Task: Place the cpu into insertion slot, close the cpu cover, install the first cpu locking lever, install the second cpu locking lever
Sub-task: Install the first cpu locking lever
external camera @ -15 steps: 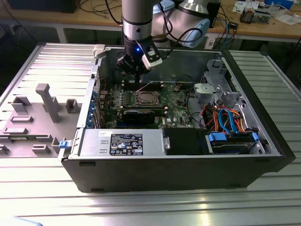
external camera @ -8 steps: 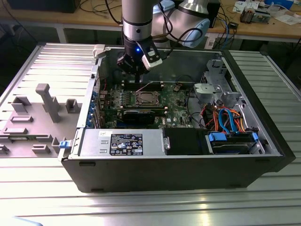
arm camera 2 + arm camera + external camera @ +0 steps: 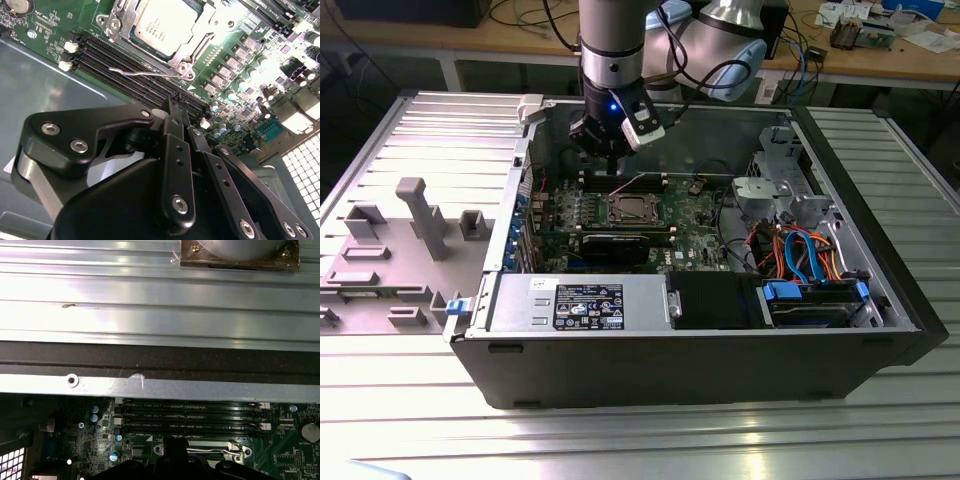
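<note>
Gripper (image 3: 174, 111), closed, over memory slots (image 3: 120, 57); cpu (image 3: 162, 22) near.

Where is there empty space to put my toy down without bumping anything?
The ribbed metal table is bare on the camera's side of the computer case. Inside is crowded: green board, cables, the hand. The grey tray on the exterior view's left holds blocks.

A thick silver-grey cylindrical robot arm (image 3: 612, 40) with dark bands at its joints ends in a black wrist showing a small blue light (image 3: 611, 104). A white boxy camera block (image 3: 644, 127) is mounted beside the wrist. The matte black, linked jaws carry round silver screws (image 3: 80, 146).
</note>
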Motion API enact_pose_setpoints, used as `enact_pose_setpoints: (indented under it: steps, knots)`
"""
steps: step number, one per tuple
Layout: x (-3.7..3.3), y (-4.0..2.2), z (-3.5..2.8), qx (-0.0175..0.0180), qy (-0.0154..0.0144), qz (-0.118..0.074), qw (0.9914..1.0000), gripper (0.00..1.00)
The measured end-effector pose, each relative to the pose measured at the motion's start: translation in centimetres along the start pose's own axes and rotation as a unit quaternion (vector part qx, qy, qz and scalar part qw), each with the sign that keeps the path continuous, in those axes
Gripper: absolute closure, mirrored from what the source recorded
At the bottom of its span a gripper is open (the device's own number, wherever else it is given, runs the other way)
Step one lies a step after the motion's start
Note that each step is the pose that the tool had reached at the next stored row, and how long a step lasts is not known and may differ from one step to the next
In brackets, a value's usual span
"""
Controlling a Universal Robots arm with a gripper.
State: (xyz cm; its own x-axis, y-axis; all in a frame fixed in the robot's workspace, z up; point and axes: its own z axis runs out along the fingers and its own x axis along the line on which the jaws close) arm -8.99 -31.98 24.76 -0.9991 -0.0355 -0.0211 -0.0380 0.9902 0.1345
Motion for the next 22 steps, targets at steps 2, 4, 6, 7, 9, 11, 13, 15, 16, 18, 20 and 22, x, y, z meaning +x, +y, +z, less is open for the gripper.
enact_pose_setpoints:
  steps: [2, 4, 6, 7, 9, 11, 13, 15, 16, 18, 20, 22]
  knots:
    - [-0.01, -0.02, 0.03, -0.0013, -0.0002, 0.000, 1.00000, 0.89]
    - [-0.03, -0.04, 0.09, -0.0056, -0.0003, 0.000, 0.99998, 0.89]
    - [-0.12, -0.07, 0.26, -0.0069, -0.0003, 0.000, 0.99998, 0.89]
    - [-0.19, -0.08, 0.34, -0.0068, -0.0003, 0.000, 0.99998, 0.89]
    - [-0.42, -0.11, 0.48, -0.0062, -0.0002, 0.000, 0.99998, 0.89]
    - [-0.74, -0.14, 0.63, -0.0057, -0.0002, 0.000, 0.99998, 0.89]
    - [-0.98, -0.17, 0.77, -0.0054, -0.0002, 0.000, 0.99999, 0.89]
    - [-1.20, -0.19, 0.90, -0.0053, -0.0002, 0.000, 0.99999, 0.89]
    - [-1.32, -0.21, 0.95, -0.0052, -0.0002, 0.000, 0.99999, 0.89]
    - [-1.53, -0.22, 1.03, -0.0051, -0.0002, 0.000, 0.99999, 0.89]
    - [-1.70, -0.24, 1.12, -0.0031, -0.0001, 0.000, 1.00000, 0.89]
    - [-1.89, -0.26, 1.23, 0.0007, 0.0000, 0.000, 1.00000, 0.89]
